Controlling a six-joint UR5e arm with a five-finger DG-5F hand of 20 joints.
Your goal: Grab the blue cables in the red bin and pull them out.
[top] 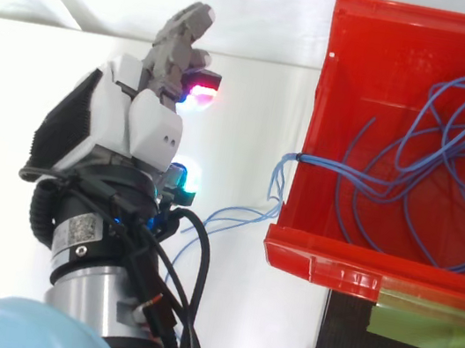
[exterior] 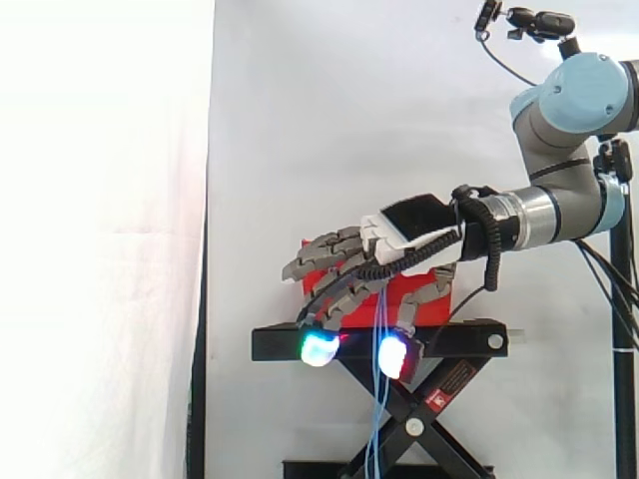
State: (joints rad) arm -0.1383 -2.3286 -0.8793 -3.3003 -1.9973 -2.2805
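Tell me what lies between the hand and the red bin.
In the top view, blue cables cross the gap, coming over the left wall of the red bin and running to the hand.

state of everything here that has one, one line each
black scissor stand: raised, legs crossed
red plastic bin: upright on the stand, open top
thin blue cables: mostly tangled in the bin, some strands out over its wall
robot hand: fingers curled, shut on those strands
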